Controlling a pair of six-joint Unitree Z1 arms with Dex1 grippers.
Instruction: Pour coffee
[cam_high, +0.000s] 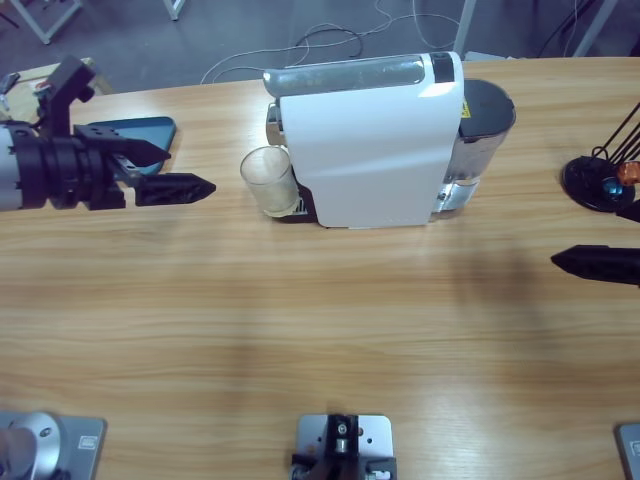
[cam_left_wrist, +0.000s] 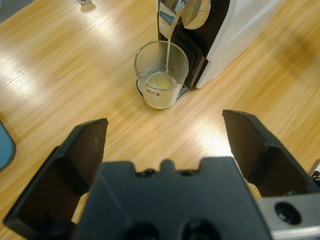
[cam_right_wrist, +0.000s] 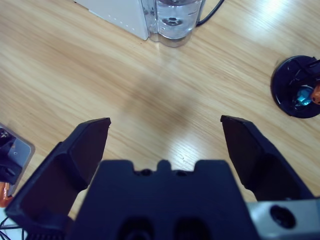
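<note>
Item: white box-shaped coffee machine with silver top lever (cam_high: 365, 140) on the long wooden counter (cam_high: 300, 320); clear water tank (cam_right_wrist: 172, 17) at its rear.

Item: clear glass tumbler (cam_left_wrist: 161, 74), standing on the machine's drip tray under the spout. Small red-and-white label on its wall; writing not legible.

Item: coffee (cam_left_wrist: 160, 81), pale amber liquid, a thin layer in the tumbler's bottom, a thin stream falling into it from the spout.

Status: pouring judged under way, early; most of the fill left.

Left gripper (cam_left_wrist: 165, 135): fingers wide apart, empty, aimed at the tumbler, well short of it.

Right gripper (cam_right_wrist: 165, 135): fingers apart, empty, over bare counter.

Other: dark blue tray (cam_high: 140, 135); black round capsule stand (cam_right_wrist: 295, 85).
</note>
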